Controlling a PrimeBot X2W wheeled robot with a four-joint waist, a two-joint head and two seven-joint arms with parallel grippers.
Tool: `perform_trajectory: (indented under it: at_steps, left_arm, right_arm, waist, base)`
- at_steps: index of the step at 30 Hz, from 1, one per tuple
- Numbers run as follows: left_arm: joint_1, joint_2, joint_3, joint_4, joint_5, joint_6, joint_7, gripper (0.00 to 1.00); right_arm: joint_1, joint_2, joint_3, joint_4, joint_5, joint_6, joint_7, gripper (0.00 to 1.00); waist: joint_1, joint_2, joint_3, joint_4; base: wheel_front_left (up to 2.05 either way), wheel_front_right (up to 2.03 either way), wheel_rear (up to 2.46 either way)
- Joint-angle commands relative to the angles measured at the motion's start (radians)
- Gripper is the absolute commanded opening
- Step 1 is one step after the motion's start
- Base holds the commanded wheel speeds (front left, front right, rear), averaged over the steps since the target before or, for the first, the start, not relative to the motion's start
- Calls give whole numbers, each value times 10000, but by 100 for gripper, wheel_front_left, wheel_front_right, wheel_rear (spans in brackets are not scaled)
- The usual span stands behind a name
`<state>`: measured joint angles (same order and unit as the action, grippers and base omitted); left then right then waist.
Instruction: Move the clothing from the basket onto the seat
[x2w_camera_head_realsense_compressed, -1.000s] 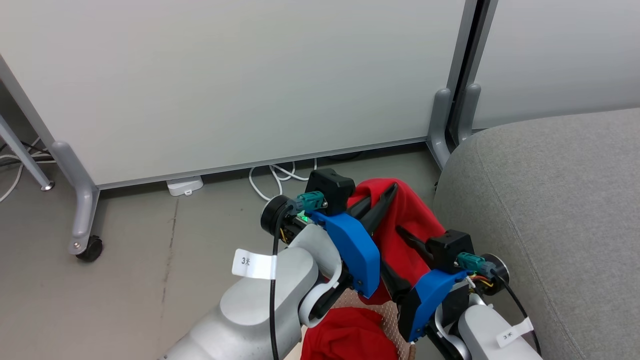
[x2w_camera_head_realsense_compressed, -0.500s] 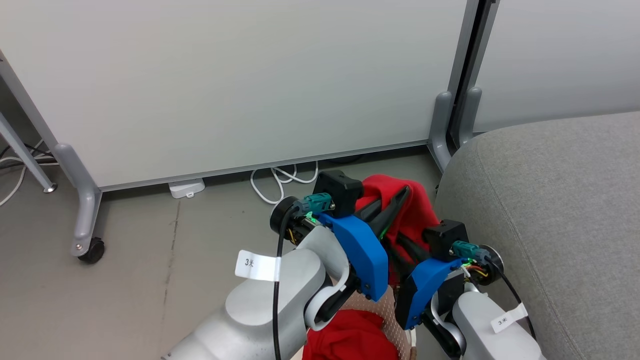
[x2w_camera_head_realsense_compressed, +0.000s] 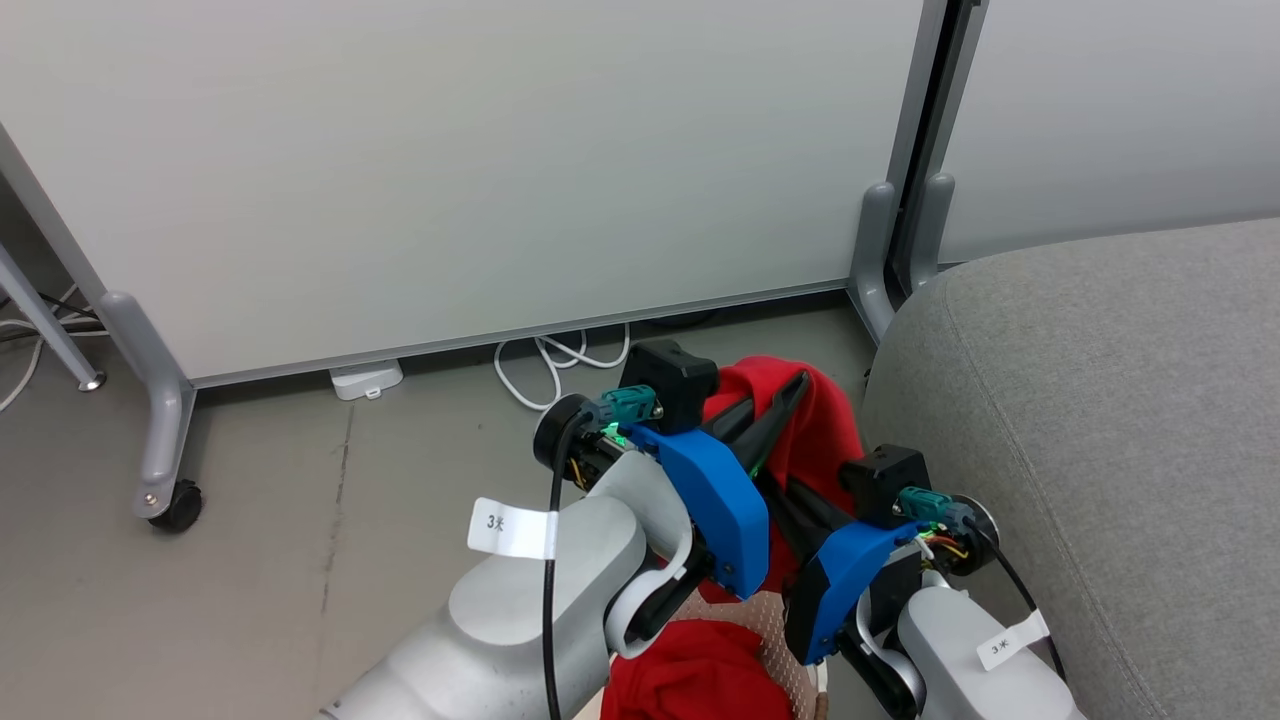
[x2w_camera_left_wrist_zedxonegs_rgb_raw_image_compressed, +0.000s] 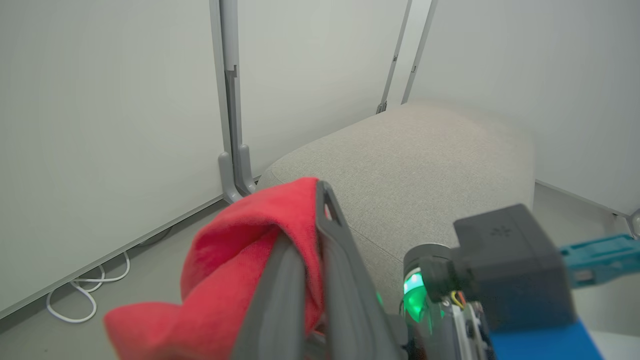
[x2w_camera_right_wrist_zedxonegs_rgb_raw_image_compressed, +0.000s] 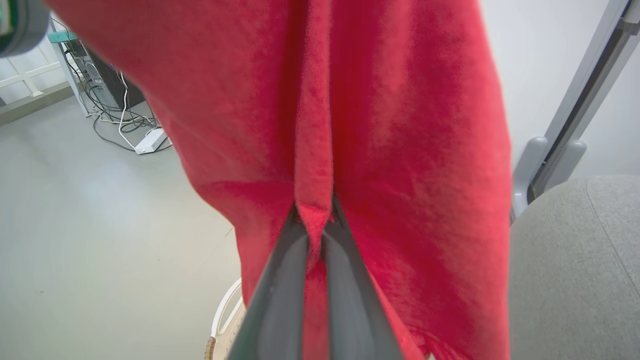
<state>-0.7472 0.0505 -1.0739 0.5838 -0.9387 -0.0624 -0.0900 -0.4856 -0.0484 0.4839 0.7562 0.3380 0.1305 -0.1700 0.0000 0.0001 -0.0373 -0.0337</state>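
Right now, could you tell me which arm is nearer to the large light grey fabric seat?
Right. The right arm hangs alongside the grey fabric seat; the left arm sits on its far side, farther away.

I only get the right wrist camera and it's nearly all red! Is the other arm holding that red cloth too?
Observer: Yes. The left wrist view shows the left end effector pinching the top of the red cloth between its fingers.
Operator: Are there more clothes in the basket?
Observer: The head view shows a second red cloth lying in the basket, below the lifted one.
Operator: Is the seat big enough?
Observer: It looks so. In the left wrist view the seat stretches wide, back to the wall panels.
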Motion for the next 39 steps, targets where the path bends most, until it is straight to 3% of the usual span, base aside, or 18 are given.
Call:
perform_trajectory:
  at_steps: [1, 30, 31, 32, 39]
  left_arm:
    - [-183, -3, 7, 52, -21, -9, -88, 0]
    - [-290, -2, -204, 474, -275, -33, -315, 0]
    - [-294, -2, -215, 489, -257, -18, -337, 81]
    - [-309, -2, -221, 502, -218, 18, -366, 100]
    - [-175, 93, -383, 552, 43, -54, -750, 100]
  right_arm:
    - [-151, -36, 32, 59, 58, 5, -77, 0]
    - [-57, -36, 11, 90, -145, 5, -130, 0]
    - [-55, -36, 4, 79, -140, 5, -129, 0]
    - [-54, -36, -2, 68, -157, 5, -130, 0]
    - [-70, -36, -105, -13, -260, 5, -209, 0]
  waist:
    - [0, -1, -2, -12]
    - [0, -1, -10, -142]
    - [0, -1, -8, -149]
    - [0, -1, -5, -156]
    - [0, -1, 17, -168]
  base:
    - [0, 0, 0]
    - [0, 0, 0]
    - [0, 0, 0]
    - [0, 0, 0]
    - [0, 0, 0]
